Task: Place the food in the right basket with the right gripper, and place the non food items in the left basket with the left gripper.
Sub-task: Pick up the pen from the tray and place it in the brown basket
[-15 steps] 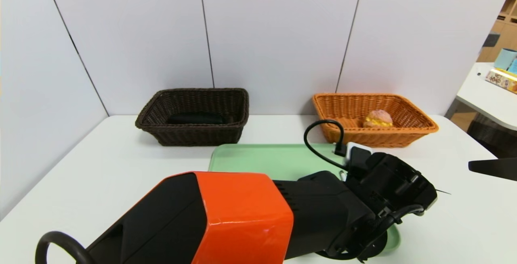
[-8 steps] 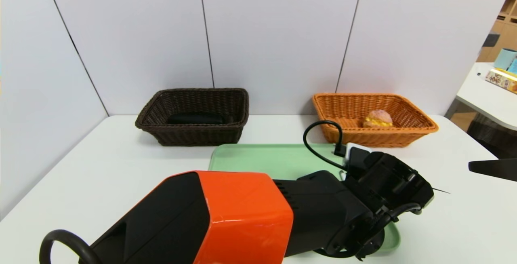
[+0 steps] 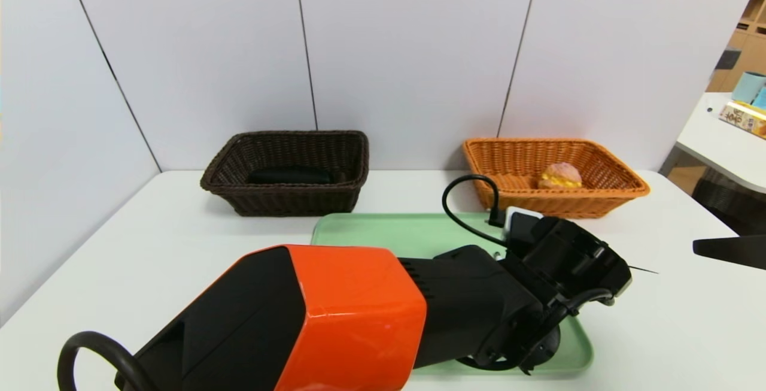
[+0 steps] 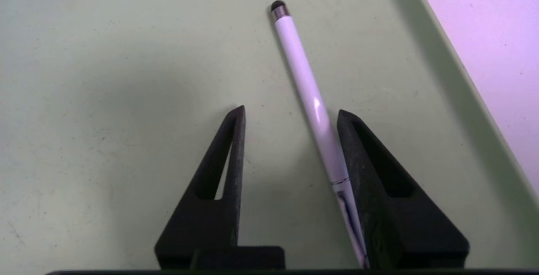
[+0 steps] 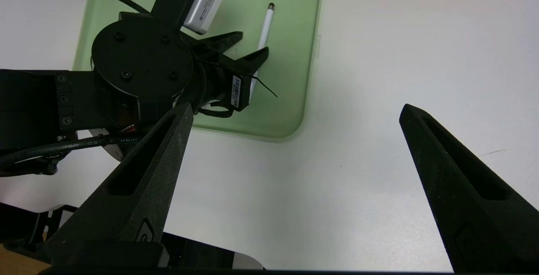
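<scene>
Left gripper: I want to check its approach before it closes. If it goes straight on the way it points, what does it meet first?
The left gripper points down at the green tray. Its open fingers straddle the pen, which lies against one finger, so it would likely meet pen and tray floor almost together.

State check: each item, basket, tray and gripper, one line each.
Slim white pen: flat on tray, between open fingers.
Left gripper: open, straddling pen.
Right gripper: open, empty.
Pink-brown bun: in orange wicker basket.
Black cloth: in brown wicker basket.
Green tray: holds pen.
</scene>
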Robot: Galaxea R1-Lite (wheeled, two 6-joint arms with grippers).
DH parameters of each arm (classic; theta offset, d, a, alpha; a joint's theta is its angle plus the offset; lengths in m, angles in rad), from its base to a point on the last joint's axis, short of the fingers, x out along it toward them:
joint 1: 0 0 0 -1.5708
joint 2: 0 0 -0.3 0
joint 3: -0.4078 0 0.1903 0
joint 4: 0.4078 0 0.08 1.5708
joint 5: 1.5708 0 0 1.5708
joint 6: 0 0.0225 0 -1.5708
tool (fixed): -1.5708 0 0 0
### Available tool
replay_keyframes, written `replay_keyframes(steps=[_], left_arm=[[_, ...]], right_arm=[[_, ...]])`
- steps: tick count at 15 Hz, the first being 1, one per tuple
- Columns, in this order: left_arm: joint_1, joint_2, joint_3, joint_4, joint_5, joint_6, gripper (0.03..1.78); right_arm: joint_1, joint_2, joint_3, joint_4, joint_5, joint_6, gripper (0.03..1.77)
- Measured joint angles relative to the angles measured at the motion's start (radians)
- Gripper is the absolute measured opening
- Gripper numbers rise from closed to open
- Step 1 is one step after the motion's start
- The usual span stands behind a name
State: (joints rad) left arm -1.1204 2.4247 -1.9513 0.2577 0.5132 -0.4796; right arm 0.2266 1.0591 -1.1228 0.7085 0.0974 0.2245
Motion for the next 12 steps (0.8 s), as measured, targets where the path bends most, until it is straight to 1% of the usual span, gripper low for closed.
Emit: replay_keyframes(steps=[1, 8, 12], left_arm=[[0.0, 0.003, -0.001, -0.008, 0.002, 0.002, 0.03], [0.006, 0.009, 0.0, 0.007, -0.001, 0.003, 0.05], [0.047, -0.039, 0.001, 0.045, -0.001, 0.024, 0.04]], right_arm=[[0.0, 0.0, 0.0, 0.0, 0.0, 0.0, 1.69], [0.0, 0.0, -0.001, -0.001, 0.0, 0.001, 1.69], [0.0, -0.004, -0.001, -0.001, 0.0, 0.001, 1.69]])
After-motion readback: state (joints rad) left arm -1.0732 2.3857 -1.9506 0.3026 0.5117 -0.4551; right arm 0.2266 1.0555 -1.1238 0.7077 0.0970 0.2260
